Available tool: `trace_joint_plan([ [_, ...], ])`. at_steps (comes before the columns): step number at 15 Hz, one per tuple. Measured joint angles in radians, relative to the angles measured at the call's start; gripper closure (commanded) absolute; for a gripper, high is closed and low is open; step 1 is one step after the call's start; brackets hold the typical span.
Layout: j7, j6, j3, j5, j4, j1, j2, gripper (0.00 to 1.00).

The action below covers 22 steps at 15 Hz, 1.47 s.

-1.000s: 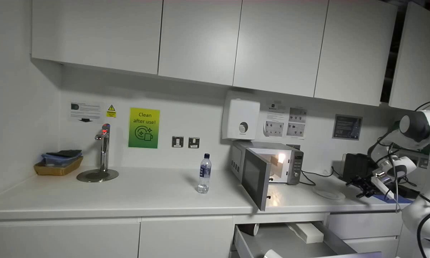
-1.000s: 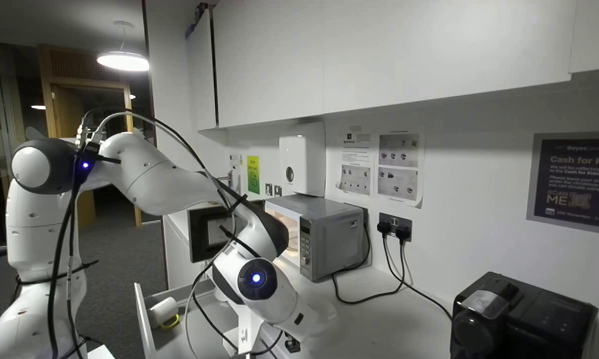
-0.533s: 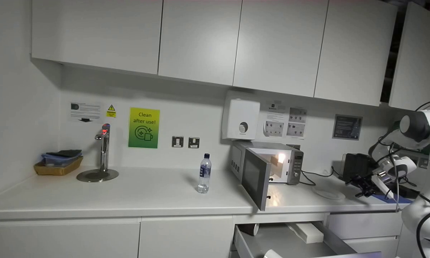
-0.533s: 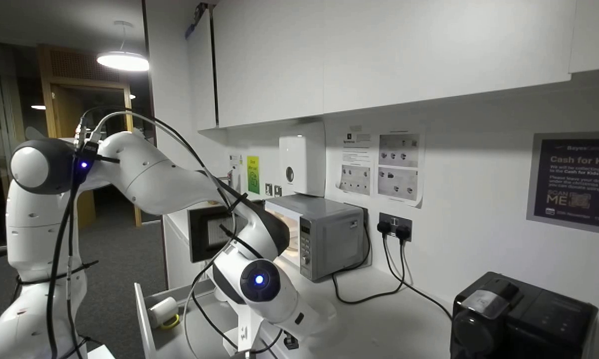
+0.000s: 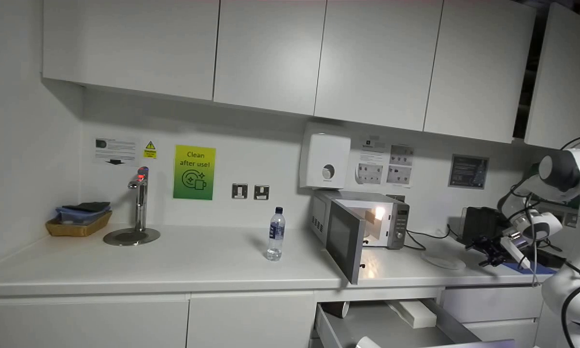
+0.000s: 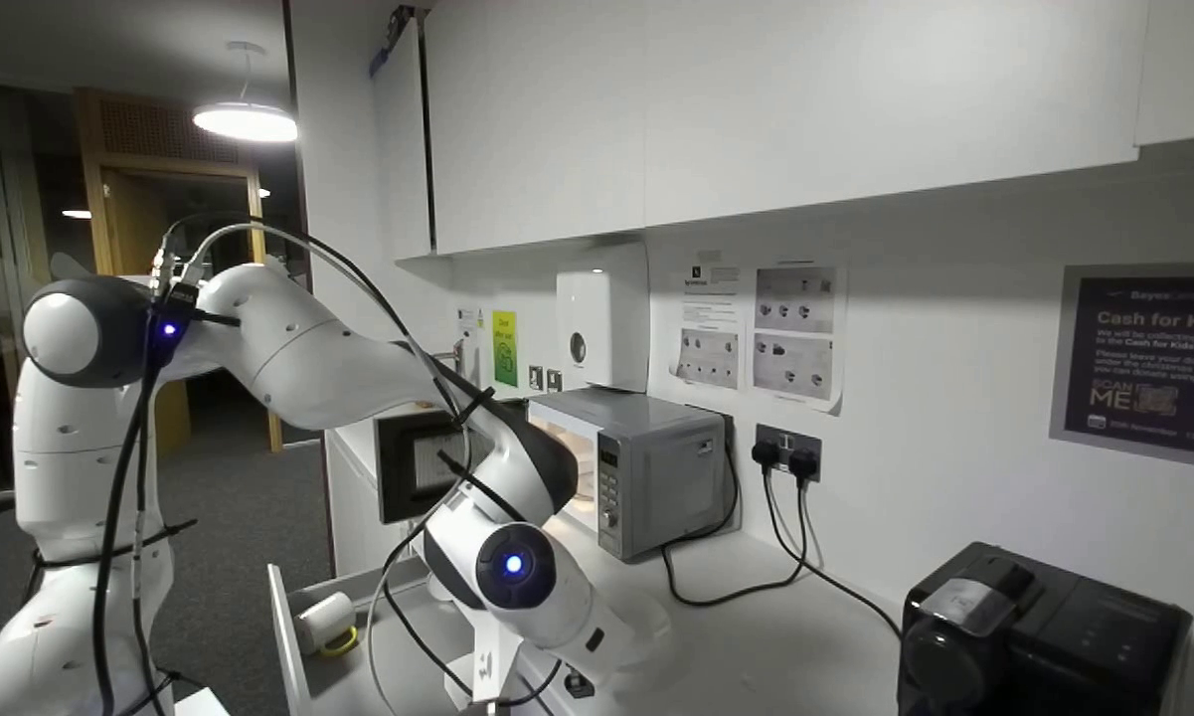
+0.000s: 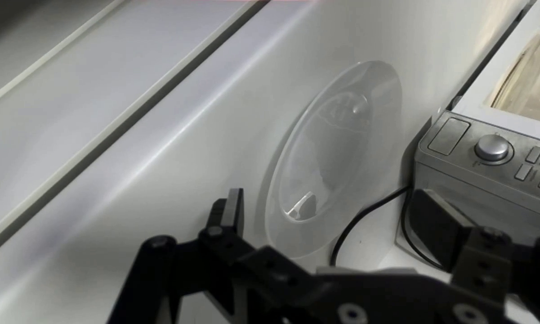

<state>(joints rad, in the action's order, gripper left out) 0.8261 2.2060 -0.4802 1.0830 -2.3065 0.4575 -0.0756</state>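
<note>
My gripper (image 7: 329, 202) stands open in the wrist view, its two dark fingers wide apart with nothing between them. Ahead of the gap a clear, shallow round plate or lid (image 7: 292, 238) lies on the white counter, apart from the fingers. In an exterior view the gripper (image 5: 477, 254) hangs low over the counter, right of that clear disc (image 5: 443, 262). The microwave (image 7: 481, 180) lies beyond the right finger; it is lit inside, and its door (image 5: 345, 239) is swung out. In an exterior view the arm hides the fingers, with the microwave (image 6: 671, 477) behind it.
A water bottle (image 5: 275, 237) stands left of the microwave door. Below, a pulled-out drawer (image 5: 367, 321) holds a white box (image 5: 417, 314), a dark cup (image 5: 336, 309) and a white mug (image 6: 326, 622). A black cable (image 7: 364, 211) runs beside the disc. A black machine (image 6: 1044, 636) sits on the counter.
The arm's wrist has shifted very slightly. The disc, microwave, bottle and drawer stand as before.
</note>
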Motion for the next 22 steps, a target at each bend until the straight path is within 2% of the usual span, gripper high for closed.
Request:
trace_joint_plan([
  [6, 0.002, 0.000, 0.001, 0.103, 0.001, 0.000, -0.024, 0.00],
  [16, 0.002, 0.000, 0.022, 0.180, 0.003, 0.000, -0.075, 0.00],
  [22, 0.004, 0.000, 0.035, 0.201, 0.011, 0.000, -0.096, 0.07],
])
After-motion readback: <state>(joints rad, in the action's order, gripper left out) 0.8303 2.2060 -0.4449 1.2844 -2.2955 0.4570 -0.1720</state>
